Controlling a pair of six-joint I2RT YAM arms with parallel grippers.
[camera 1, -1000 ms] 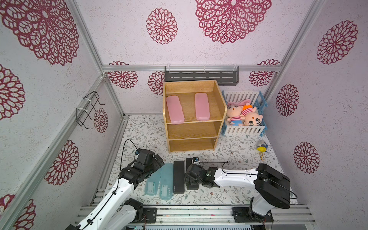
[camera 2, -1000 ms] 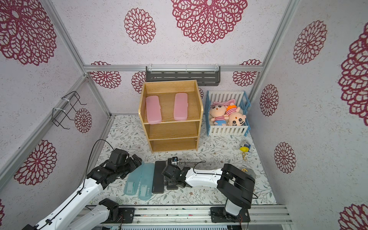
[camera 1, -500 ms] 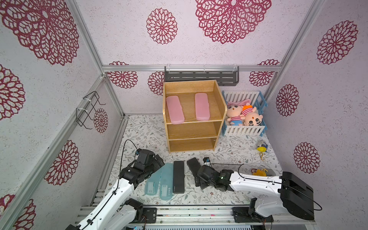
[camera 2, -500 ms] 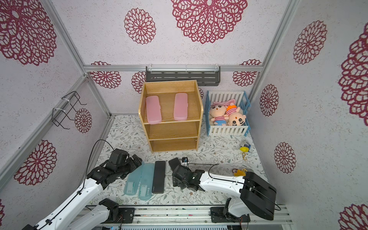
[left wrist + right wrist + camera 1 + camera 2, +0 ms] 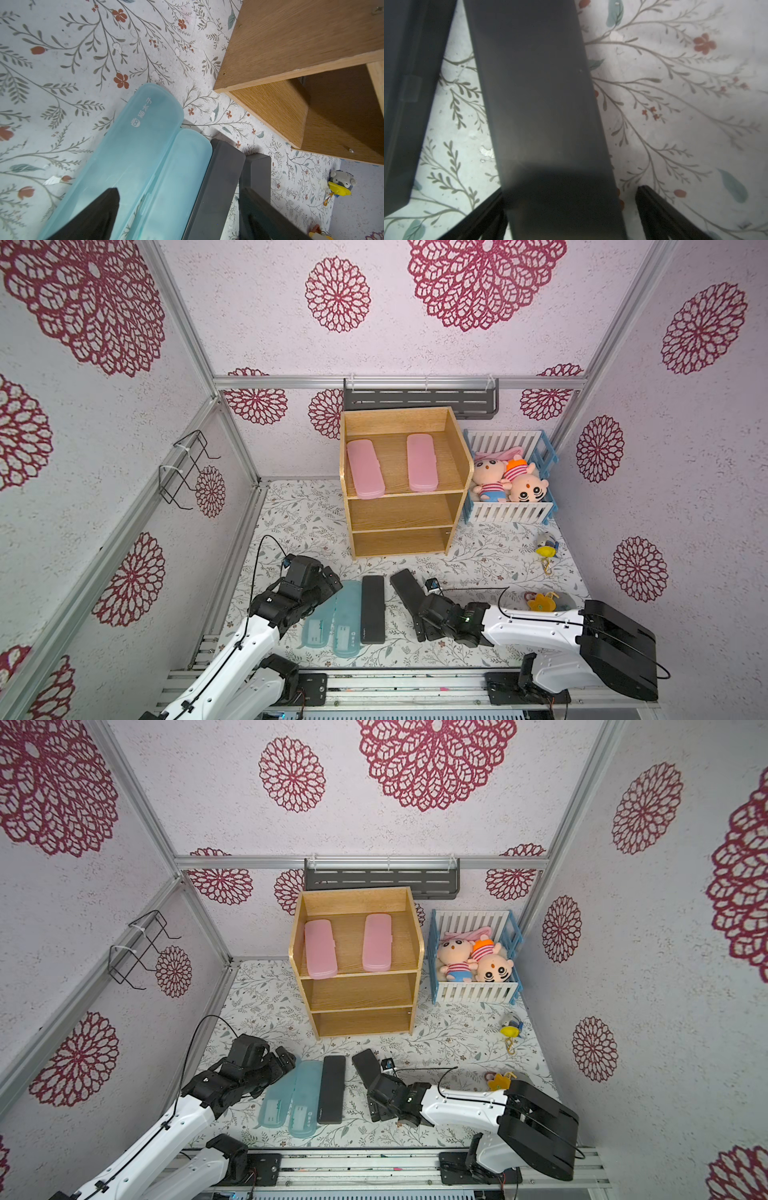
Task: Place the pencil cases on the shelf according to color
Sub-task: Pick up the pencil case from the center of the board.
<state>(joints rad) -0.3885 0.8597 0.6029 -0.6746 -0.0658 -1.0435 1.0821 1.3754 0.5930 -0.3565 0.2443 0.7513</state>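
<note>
— Cases first: where does each one lie?
— One pink case [image 5: 365, 469] and a second pink case [image 5: 422, 462] lie flat on the top tier of the shelf [image 5: 399, 512], side by side with a gap between them.
— And the rest?
— All on the table [image 5: 478, 568], in front of the shelf. Two blue cases [image 5: 347, 610] lie touching along their long sides. A straight black case [image 5: 372, 610] sits just beside them, toward the right arm. A tilted black case [image 5: 403, 585] lies a little apart from that one, its far end slanting toward it.
— How is the right end effector [image 5: 569, 195] set?
— Low over the near end of the tilted black case, jaws spread wide, one finger on each side. In the right wrist view one finger [image 5: 481, 216] is right at the case's edge and may be touching it; the shot is too dark to be sure. The other finger [image 5: 660, 214] stands clear.
— And the left end effector [image 5: 178, 195]?
— It hovers over the far ends of the blue cases, jaws also wide. In the left wrist view one finger [image 5: 95, 216] shows above the outer blue case, the other above the black cases. It holds nothing.
</note>
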